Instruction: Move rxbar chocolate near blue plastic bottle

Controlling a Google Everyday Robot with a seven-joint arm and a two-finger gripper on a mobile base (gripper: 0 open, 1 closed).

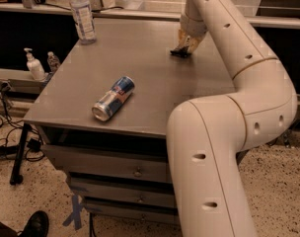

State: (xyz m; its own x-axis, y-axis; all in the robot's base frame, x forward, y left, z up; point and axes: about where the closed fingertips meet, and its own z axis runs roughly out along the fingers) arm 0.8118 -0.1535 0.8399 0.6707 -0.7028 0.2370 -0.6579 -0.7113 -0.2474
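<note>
The rxbar chocolate (179, 53), a small dark flat bar, is at the far right of the grey table top (140, 73), just at the surface. My gripper (183, 47) reaches down from above and is shut on it, its tan fingers (188, 40) closing on the bar's upper edge. The blue plastic bottle (83, 15), tall and clear with a white-and-blue label, stands upright at the table's far left corner, well to the left of the bar.
A blue-and-silver drink can (113, 98) lies on its side near the table's front left. My white arm (224, 132) fills the right side. A white pump bottle (33, 65) and a tiny clear bottle (54, 61) stand on a lower shelf at left. Drawers (120, 169) sit below the table.
</note>
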